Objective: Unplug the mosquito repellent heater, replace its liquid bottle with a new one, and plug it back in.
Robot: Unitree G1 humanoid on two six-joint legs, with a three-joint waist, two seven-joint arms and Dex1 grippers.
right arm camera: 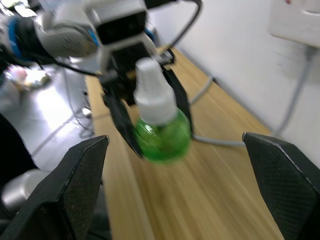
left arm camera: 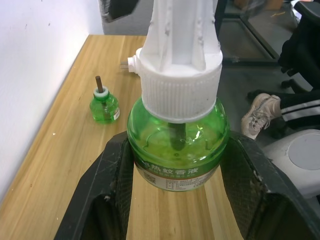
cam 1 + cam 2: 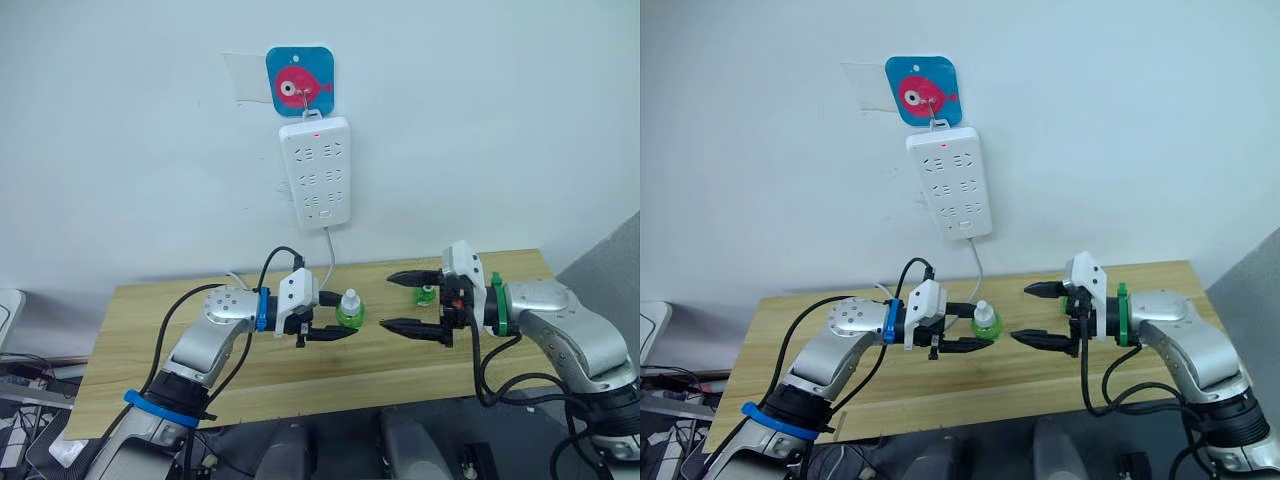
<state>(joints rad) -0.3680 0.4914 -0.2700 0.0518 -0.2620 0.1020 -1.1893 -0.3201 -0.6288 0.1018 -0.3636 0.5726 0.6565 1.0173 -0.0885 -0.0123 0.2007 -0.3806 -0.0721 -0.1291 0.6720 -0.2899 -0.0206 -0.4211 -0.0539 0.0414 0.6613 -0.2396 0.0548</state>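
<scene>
Left gripper (image 3: 335, 327) clamping capped green bottle (image 3: 349, 311), right gripper (image 3: 412, 300) spread opposite

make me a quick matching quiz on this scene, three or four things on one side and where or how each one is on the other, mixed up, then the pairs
Things:
1. capped bottle
2. capless bottle
3. power strip
4. right gripper

States:
A. hanging on the wall
B. open, holding nothing
C. held in the left gripper
D. standing on the table

Pairs: 1-C, 2-D, 3-A, 4-B
</scene>
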